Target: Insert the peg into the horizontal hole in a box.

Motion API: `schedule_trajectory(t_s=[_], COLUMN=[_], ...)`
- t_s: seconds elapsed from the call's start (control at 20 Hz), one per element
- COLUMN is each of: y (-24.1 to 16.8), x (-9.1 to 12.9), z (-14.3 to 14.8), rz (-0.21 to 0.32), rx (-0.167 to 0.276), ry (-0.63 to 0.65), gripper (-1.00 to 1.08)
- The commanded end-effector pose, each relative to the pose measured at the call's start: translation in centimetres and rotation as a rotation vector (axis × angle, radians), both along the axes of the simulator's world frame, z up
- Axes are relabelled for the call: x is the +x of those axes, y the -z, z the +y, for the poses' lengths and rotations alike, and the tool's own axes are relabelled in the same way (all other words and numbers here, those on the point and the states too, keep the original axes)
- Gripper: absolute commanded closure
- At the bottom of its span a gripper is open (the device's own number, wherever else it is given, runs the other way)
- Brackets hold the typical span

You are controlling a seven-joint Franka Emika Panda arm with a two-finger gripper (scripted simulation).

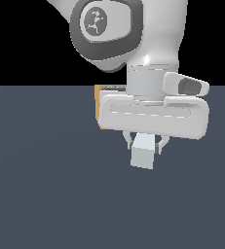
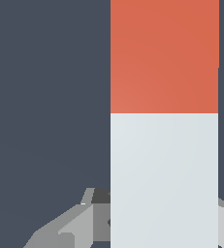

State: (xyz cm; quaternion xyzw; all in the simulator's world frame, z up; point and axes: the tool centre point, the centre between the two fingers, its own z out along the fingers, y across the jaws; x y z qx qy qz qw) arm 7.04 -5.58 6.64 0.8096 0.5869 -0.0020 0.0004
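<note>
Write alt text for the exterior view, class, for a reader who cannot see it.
A white robot hand grips a pale bar seen end-on, above a dark grey-blue floor. A tan box shows partly behind the hand, on the exterior view's left.

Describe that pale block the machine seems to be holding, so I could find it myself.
Start at the big white robot arm and follow it down to its hand. Pinched between the two fingers is the pale grey-white square-section peg, seen end-on in the exterior view. The wrist view shows its far end is red-orange, unlike the tan cardboard-coloured box half hidden behind the hand.
</note>
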Motion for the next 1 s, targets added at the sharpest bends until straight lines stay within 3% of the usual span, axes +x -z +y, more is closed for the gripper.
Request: schedule_trajectory(t_s=[0.0, 0.3, 0.6, 0.95], y=[-1.0, -2.6, -3.8, -4.5], x=[1.5, 3.6, 4.3, 4.3], z=[2.5, 8.2, 13.0, 15.8], rz=[-0.003, -0.003, -0.003, -0.002], rx=[0.0, 0.001, 0.003, 0.004], ry=[-0.096, -0.299, -0.463, -0.556], gripper=[1.08, 1.08, 1.08, 1.08])
